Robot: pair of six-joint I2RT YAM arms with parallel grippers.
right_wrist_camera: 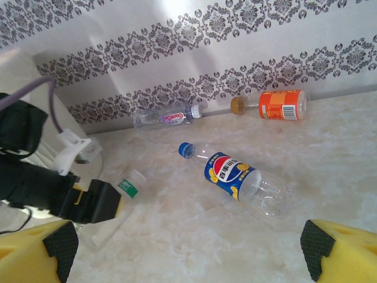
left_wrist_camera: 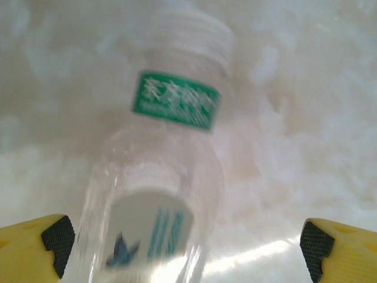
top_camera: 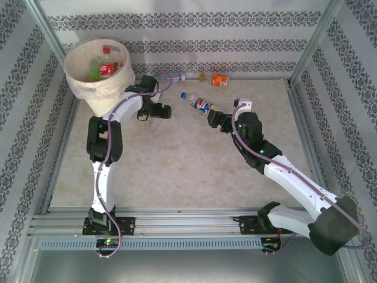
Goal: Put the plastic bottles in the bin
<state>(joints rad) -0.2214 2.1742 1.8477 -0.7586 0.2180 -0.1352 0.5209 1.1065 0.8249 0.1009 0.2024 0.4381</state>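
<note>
Left wrist view: left gripper [left_wrist_camera: 184, 244], jaws wide apart, is hovering over a clear green-labelled plastic bottle [left_wrist_camera: 174, 177], likely lining up a grasp, near the round cream-white bin [top_camera: 100, 97] in the far left corner of the worktop [top_camera: 177, 171]; right gripper [right_wrist_camera: 188, 247], equally spread, is facing a blue-labelled bottle [right_wrist_camera: 241, 180]

White arms [top_camera: 100, 177] w/ black joints [top_camera: 105, 141], purple cables [right_wrist_camera: 54, 109], yellow fingers [right_wrist_camera: 26, 256] w/ black pads [right_wrist_camera: 59, 247].

Lab robot enclosure; aluminium frame [top_camera: 316, 40], wallpapered panels [top_camera: 188, 20], marble-look tabletop [top_camera: 177, 159], mounting rail [top_camera: 188, 223].
</note>
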